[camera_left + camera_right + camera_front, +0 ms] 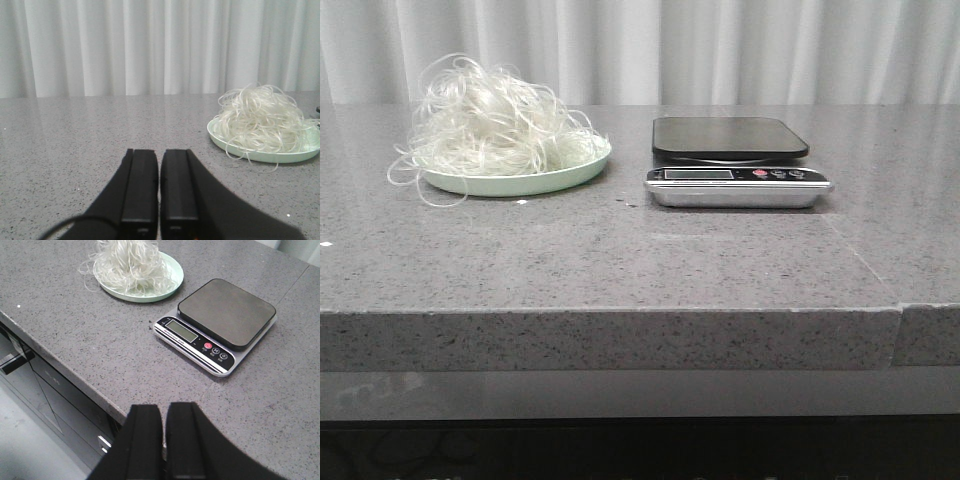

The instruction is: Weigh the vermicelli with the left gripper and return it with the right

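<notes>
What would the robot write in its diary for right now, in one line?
stage: not started | vermicelli: on plate | scale: bare | left gripper: jaws shut, empty | right gripper: jaws shut, empty

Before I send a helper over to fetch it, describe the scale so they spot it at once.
On the grey stone counter in front of the white curtain, look right of the pale green plate heaped with noodles. The scale is the flat gadget with a dark square platform, silver front, small screen and red button.
</notes>
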